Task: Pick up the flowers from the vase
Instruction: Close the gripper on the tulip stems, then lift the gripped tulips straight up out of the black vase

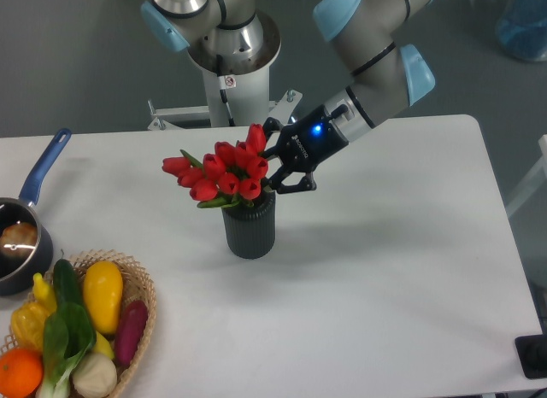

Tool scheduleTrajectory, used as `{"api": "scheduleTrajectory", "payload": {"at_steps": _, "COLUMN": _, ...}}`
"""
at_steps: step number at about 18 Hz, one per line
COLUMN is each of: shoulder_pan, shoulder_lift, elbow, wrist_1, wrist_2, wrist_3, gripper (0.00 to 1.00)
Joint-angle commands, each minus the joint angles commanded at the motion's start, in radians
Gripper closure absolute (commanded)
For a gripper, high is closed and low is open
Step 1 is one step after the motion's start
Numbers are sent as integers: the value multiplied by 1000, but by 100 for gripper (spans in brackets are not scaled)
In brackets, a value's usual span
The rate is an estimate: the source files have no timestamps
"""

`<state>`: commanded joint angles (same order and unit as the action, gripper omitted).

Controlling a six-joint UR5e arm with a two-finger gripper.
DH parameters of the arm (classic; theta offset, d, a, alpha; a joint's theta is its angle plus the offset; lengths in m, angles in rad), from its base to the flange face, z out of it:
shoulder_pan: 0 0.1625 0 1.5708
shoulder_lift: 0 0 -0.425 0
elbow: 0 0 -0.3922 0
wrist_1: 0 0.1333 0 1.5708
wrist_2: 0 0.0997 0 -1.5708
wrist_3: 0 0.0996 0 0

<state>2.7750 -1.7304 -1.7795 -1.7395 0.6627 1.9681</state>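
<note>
The flowers (224,172), a bunch of red tulip buds with green leaves, stand in the vase (249,227), a dark grey ribbed cylinder at the table's middle. The bunch leans left over the vase's mouth. My gripper (267,163) reaches in from the right at bud height, its black fingers (291,187) closing around the right side of the bunch. The fingertips are hidden behind the buds. The stems are still down inside the vase.
A wicker basket (141,287) with vegetables and fruit sits at the front left. A dark pot with a blue handle (43,172) is at the left edge. The robot's base (231,65) stands behind the table.
</note>
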Motion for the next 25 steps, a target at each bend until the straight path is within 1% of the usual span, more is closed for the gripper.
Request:
{"api": "scheduleTrajectory", "payload": {"at_steps": 3, "shoulder_pan": 5, "shoulder_lift": 3, "elbow": 23, "wrist_1": -23, "wrist_2": -2, "wrist_3": -2, "gripper": 60}}
{"api": "scheduleTrajectory", "payload": {"at_steps": 5, "shoulder_pan": 5, "shoulder_lift": 12, "elbow": 40, "wrist_1": -61, "wrist_2": 0, "wrist_3": -14, "gripper": 60}}
{"api": "scheduleTrajectory", "payload": {"at_steps": 7, "shoulder_pan": 8, "shoulder_lift": 20, "elbow": 41, "wrist_1": -66, "wrist_2": -2, "wrist_3": -15, "gripper": 60}}
{"api": "scheduleTrajectory", "payload": {"at_steps": 11, "shoulder_pan": 14, "shoulder_lift": 54, "elbow": 46, "wrist_1": -68, "wrist_2": -6, "wrist_3": -28, "gripper": 60}}
{"api": "scheduleTrajectory", "payload": {"at_steps": 15, "shoulder_pan": 23, "shoulder_lift": 81, "elbow": 46, "wrist_1": -72, "wrist_2": -41, "wrist_3": -29, "gripper": 60}}
{"api": "scheduleTrajectory", "payload": {"at_steps": 17, "shoulder_pan": 26, "shoulder_lift": 94, "elbow": 46, "wrist_1": -106, "wrist_2": -80, "wrist_3": -46, "gripper": 60}}
{"api": "scheduleTrajectory", "payload": {"at_steps": 19, "shoulder_pan": 28, "shoulder_lift": 101, "elbow": 46, "wrist_1": -109, "wrist_2": -118, "wrist_3": -67, "gripper": 60}}
{"api": "scheduleTrajectory", "payload": {"at_steps": 25, "shoulder_pan": 25, "shoulder_lift": 114, "elbow": 46, "wrist_1": -114, "wrist_2": -118, "wrist_3": -75, "gripper": 60}}
